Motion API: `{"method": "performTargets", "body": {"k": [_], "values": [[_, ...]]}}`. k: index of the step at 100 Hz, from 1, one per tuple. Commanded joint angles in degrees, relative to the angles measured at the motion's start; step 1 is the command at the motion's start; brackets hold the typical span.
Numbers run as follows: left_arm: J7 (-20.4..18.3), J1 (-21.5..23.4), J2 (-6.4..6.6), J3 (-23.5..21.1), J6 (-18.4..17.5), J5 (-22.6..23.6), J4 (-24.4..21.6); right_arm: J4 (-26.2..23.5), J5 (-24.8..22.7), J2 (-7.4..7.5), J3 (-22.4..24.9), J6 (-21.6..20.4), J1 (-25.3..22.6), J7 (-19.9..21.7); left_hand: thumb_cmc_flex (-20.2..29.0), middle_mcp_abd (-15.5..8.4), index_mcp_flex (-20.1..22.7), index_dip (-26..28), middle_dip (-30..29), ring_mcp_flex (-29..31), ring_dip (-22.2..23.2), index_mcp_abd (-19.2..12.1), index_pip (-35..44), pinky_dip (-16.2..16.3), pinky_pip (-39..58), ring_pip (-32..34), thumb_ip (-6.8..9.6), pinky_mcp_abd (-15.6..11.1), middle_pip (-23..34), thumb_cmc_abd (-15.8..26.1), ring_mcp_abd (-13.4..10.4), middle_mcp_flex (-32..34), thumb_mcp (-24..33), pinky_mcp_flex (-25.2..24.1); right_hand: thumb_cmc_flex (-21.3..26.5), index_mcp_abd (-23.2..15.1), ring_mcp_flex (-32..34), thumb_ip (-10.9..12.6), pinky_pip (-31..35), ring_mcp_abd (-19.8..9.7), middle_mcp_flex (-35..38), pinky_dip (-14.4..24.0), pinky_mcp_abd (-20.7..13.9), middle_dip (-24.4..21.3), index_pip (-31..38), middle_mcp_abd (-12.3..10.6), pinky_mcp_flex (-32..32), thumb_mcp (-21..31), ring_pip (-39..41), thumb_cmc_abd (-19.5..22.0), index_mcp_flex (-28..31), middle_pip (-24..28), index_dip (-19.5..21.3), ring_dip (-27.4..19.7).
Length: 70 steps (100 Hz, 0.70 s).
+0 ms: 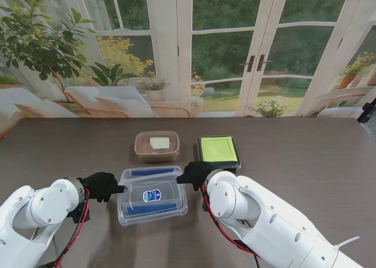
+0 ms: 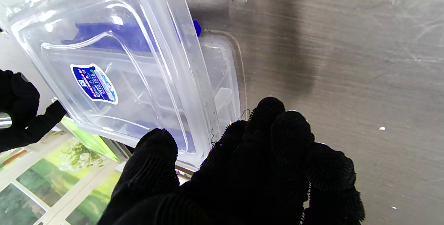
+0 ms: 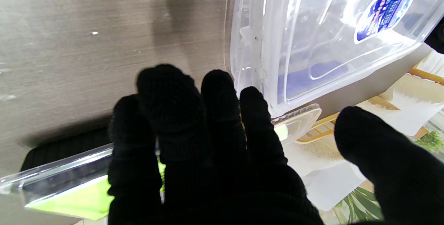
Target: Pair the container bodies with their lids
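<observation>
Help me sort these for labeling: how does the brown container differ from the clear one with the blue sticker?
The brown container is tinted, smaller and farther from me; the clear container is see-through, larger and nearest me. The brown container stands alone, while the left hand and right hand flank the clear container. Both are rectangular and sit on the table.

Clear container (image 1: 151, 196) is boxed in: left robot hand (image 1: 103, 186) at its left edge, right robot hand (image 1: 195, 173) at its right. Brown container (image 1: 156, 146) and green-lidded container (image 1: 218, 150) sit just beyond, narrow gap between them. Counter (image 1: 305, 156) is open far left, far right and along the far edge.
</observation>
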Motion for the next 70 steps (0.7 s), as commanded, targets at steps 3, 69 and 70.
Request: {"method": "performTargets", "body": {"k": [3, 69, 70], "values": [[-1.5, -1.0, -0.01, 0.1, -0.5, -0.5, 0.3, 0.1, 0.5, -0.82, -0.3, 0.2, 0.4, 0.6, 0.6, 1.7, 0.6, -0.1, 0.1, 0.4, 1.1, -0.8, -0.3, 0.3, -0.2, 0.4, 0.86, -3.1, 0.7, 3.1, 1.7, 0.6, -0.7, -1.3, -1.6, -4.9, 2.0, 0.7, 2.0, 0.0, 0.8, -0.4, 1.8, 0.0, -0.5, -0.8, 10.6, -3.1, 0.2, 1.7, 0.4, 0.1, -0.4, 0.2], [-3.0, -7.2, 0.32, 2.6, -2.1, -2.8, 7.3, 5.7, 4.3, -3.38, -3.3, 1.5, 5.0, -1.6, 0.6, 1.6, 0.7, 0.0, 0.1, 0.5, 1.0, -0.7, -0.1, 0.3, -0.2, 0.5, 0.86, -3.1, 0.8, 3.1, 1.7, 0.8, -0.6, -1.3, -1.5, -4.7, 2.0, 0.7, 2.0, 0.0, 0.8, -0.4, 1.8, 0.0, -0.6, -0.7, 10.5, -3.0, 0.2, 1.6, 0.5, 0.1, -0.5, 0.2], [-3.0, -7.3, 0.32, 2.6, -2.1, -2.8, 7.4, 5.8, 4.3, -3.41, -3.3, 1.5, 5.1, -1.6, 0.6, 1.6, 0.7, 0.0, 0.1, 0.5, 1.0, -0.9, -0.1, 0.3, -0.2, 0.5, 0.85, -3.2, 0.8, 3.1, 1.7, 0.7, -0.7, -1.3, -1.5, -4.7, 2.0, 0.7, 2.0, 0.0, 0.7, -0.4, 1.8, 0.0, -0.6, -0.7, 10.5, -3.0, 0.2, 1.6, 0.5, 0.1, -0.5, 0.2]]}}
